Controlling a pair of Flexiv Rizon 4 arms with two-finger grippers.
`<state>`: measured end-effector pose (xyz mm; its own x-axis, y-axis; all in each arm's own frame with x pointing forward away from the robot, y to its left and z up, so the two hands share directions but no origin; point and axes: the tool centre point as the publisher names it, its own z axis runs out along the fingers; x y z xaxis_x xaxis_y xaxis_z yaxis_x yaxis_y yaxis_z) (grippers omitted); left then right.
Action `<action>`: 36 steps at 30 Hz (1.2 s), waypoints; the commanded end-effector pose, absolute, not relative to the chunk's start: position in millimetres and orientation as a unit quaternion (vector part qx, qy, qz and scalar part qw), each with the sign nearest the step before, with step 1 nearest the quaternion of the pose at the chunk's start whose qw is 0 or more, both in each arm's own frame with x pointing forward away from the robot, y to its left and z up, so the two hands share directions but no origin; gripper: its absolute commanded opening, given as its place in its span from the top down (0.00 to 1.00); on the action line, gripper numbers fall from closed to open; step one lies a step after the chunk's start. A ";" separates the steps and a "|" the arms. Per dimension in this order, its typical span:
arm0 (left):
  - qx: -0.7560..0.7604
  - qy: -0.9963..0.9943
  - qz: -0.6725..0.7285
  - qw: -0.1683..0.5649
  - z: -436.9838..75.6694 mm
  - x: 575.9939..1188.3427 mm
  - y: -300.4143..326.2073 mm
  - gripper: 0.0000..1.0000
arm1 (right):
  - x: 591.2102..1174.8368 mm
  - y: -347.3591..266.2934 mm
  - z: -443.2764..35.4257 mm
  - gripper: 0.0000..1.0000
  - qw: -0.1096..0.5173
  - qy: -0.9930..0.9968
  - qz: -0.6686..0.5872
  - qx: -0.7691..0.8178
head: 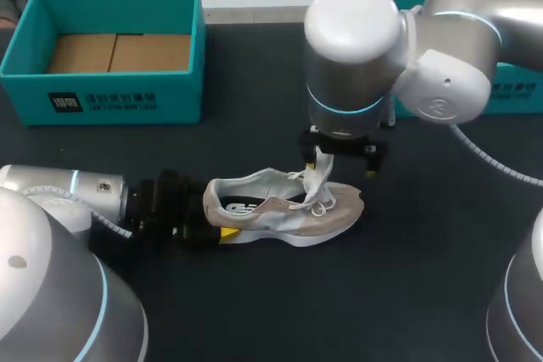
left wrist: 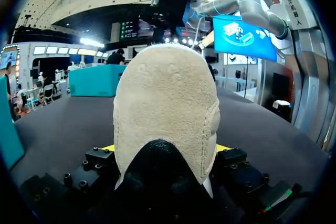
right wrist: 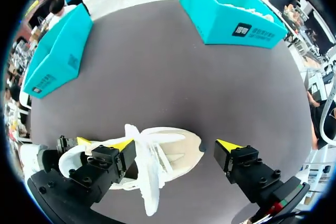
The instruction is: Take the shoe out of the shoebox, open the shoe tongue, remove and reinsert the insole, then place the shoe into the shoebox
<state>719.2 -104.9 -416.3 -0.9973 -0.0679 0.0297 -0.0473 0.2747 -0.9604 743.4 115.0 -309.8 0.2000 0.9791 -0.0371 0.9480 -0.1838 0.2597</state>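
Observation:
A beige and white shoe stands upright on the dark table, toe to the right. My left gripper is at the heel. In the left wrist view the heel fills the space between its yellow tips, which press on both sides, so my left gripper is shut on it. My right gripper hangs over the midfoot, open, with the white tongue and laces standing up just below it. From the right wrist, my right gripper stands wide open above the shoe, the raised tongue beside one finger.
An open teal shoebox with a cardboard floor stands at the back left. A second teal box sits at the back right, partly behind my right arm. Both boxes also show in the right wrist view, one and the other.

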 end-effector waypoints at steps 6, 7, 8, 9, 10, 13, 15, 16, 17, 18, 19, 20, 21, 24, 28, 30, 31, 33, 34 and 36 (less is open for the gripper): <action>-0.036 0.799 -0.600 0.009 -419.5 717.4 -103.7 1.00 | 742.8 134.0 -240.5 0.00 0.152 0.655 0.101 0.733; -0.036 0.799 -0.600 0.009 -419.5 717.4 -103.7 1.00 | 743.6 138.9 -235.8 0.00 0.152 0.670 0.106 0.719; -0.036 0.799 -0.600 0.009 -419.5 717.4 -103.7 1.00 | 743.8 145.6 -231.4 0.00 0.149 0.691 0.111 0.699; -0.036 0.799 -0.600 0.009 -419.5 717.4 -103.7 1.00 | 743.8 151.9 -227.2 0.00 0.148 0.707 0.118 0.681; -0.036 0.799 -0.600 0.009 -419.5 717.4 -103.7 1.00 | 742.9 159.6 -222.4 0.00 0.146 0.725 0.123 0.662; -0.036 0.799 -0.600 0.009 -419.5 717.4 -103.7 1.00 | 738.6 181.0 -211.5 0.00 0.130 0.788 0.124 0.589; -0.036 0.799 -0.600 0.009 -419.5 717.4 -103.7 1.00 | 735.7 194.0 -206.1 0.00 0.109 0.828 0.116 0.537; -0.036 0.799 -0.600 0.009 -419.5 717.4 -103.7 1.00 | 736.4 197.6 -203.5 0.00 0.109 0.842 0.110 0.517; -0.036 0.799 -0.600 0.009 -419.5 717.4 -103.7 1.00 | 736.2 202.0 -201.5 0.00 0.102 0.858 0.104 0.493; -0.036 0.799 -0.600 0.009 -419.5 717.4 -103.7 1.00 | 735.6 207.4 -198.9 0.09 0.102 0.874 0.094 0.466; -0.036 0.799 -0.600 0.009 -419.5 717.4 -103.7 1.00 | 735.9 211.0 -196.8 0.29 0.107 0.884 0.085 0.447; -0.036 0.799 -0.600 0.009 -419.5 717.4 -103.7 1.00 | 735.7 214.3 -194.6 0.56 0.102 0.896 0.081 0.424; -0.036 0.799 -0.600 0.009 -419.5 717.4 -103.7 1.00 | 735.0 218.1 -192.4 0.68 0.102 0.908 0.074 0.401; -0.036 0.799 -0.600 0.009 -419.5 717.4 -103.7 1.00 | 732.4 228.9 -187.2 1.00 0.096 0.932 0.060 0.343; -0.036 0.799 -0.600 0.009 -419.5 717.4 -103.7 1.00 | 729.6 239.2 -187.2 1.00 0.097 0.955 0.031 0.277; -0.036 0.799 -0.600 0.009 -419.5 717.4 -103.7 1.00 | 728.0 243.0 -188.1 1.00 0.099 0.960 0.026 0.259; -0.036 0.799 -0.600 0.009 -419.5 717.4 -103.7 1.00 | 724.8 247.8 -190.2 1.00 0.105 0.965 0.013 0.241; -0.036 0.799 -0.600 0.009 -419.5 717.4 -103.7 1.00 | 724.8 247.8 -190.2 1.00 0.105 0.965 0.013 0.241; -0.036 0.799 -0.600 0.009 -419.5 717.4 -103.7 1.00 | 724.8 247.8 -190.2 1.00 0.105 0.965 0.013 0.241; -0.036 0.799 -0.600 0.009 -419.5 717.4 -103.7 1.00 | 724.8 247.8 -190.2 1.00 0.105 0.965 0.013 0.241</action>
